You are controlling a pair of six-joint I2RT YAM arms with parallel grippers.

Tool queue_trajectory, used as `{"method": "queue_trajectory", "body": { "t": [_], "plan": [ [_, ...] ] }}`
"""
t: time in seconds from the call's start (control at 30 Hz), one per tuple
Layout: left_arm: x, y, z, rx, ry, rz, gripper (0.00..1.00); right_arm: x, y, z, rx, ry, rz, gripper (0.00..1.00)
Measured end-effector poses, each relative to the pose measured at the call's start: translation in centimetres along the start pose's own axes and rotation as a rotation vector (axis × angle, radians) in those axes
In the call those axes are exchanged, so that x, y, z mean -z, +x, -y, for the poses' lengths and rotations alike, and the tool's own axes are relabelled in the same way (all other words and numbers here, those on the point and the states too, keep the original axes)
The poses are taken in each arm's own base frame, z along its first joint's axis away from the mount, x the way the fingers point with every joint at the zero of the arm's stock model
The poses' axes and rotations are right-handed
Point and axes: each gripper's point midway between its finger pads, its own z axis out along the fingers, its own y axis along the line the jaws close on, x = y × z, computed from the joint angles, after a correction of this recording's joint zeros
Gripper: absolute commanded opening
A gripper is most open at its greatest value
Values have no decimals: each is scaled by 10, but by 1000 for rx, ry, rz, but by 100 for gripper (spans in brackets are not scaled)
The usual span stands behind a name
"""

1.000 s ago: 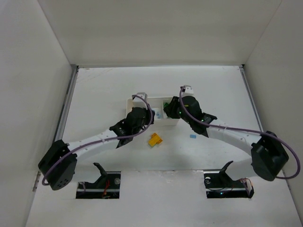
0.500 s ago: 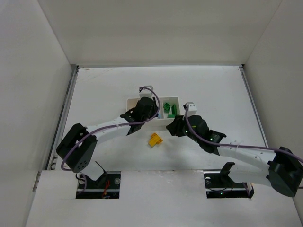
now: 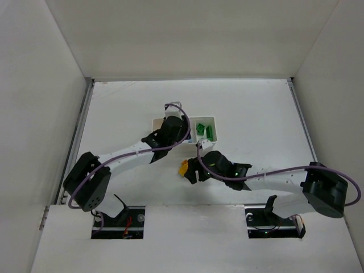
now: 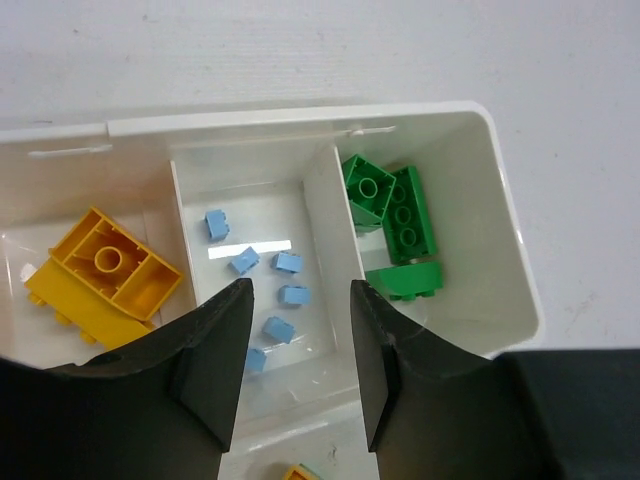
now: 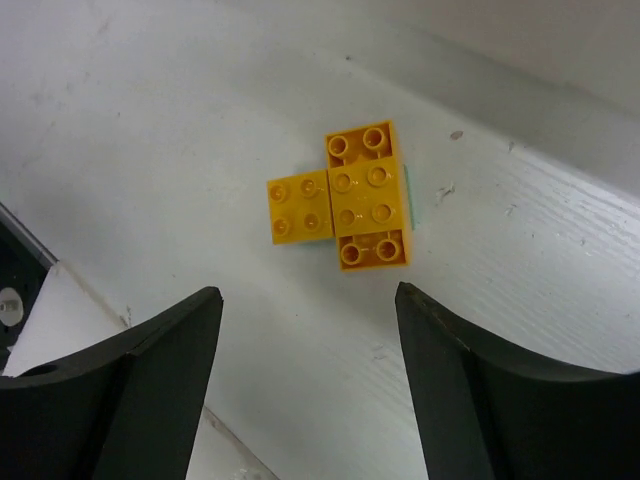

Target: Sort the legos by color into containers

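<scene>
Yellow legos (image 5: 345,200) sit beneath the parted right claw (image 5: 305,295); blue legos (image 4: 245,260) show only beneath parted left claw (image 4: 297,290).

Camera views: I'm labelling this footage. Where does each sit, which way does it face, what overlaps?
Top external: fixed above and behind the robot, looking down on the white table; left arm and right arm show.
Left wrist: on the left arm, looking down into the white three-compartment plastic tray; open left tool at bottom.
Right wrist: on the right arm, looking down at yellow-orange plastic bricks on the table; open right tool at bottom.
Shared: top external and right wrist both show those bricks.
</scene>
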Motion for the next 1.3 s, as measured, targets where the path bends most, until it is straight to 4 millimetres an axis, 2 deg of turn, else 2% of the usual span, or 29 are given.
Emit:
{"method": "queue_trajectory", "body": {
  "t": [0.07, 0.27, 0.53, 0.63, 0.7, 0.87, 1.0, 1.1, 1.3],
  "plan": [
    [11, -6, 2, 5, 14, 17, 41, -3, 1, -2, 16, 2, -7, 69],
    [56, -4, 5, 24, 68, 36, 40, -8, -4, 0, 45, 25, 1, 64],
    [117, 23, -30, 122, 46, -29, 41, -18, 16, 12, 128, 113, -71, 64],
    [134, 34, -42, 167, 39, -56, 42, -22, 21, 17, 150, 145, -93, 66],
    [139, 42, -47, 187, 37, -76, 44, -24, 22, 19, 165, 158, -99, 65],
    [140, 81, -55, 196, 24, -182, 47, -33, 16, 18, 203, 177, -99, 61],
    [139, 107, -58, 197, 20, -249, 49, -38, 15, 18, 226, 178, -105, 50],
    [138, 117, -57, 214, 29, -270, 50, -40, 18, 19, 235, 181, -115, 39],
    [131, 125, -55, 298, 40, -258, 57, -40, 16, 19, 220, 178, -114, 28]
  ]
}}
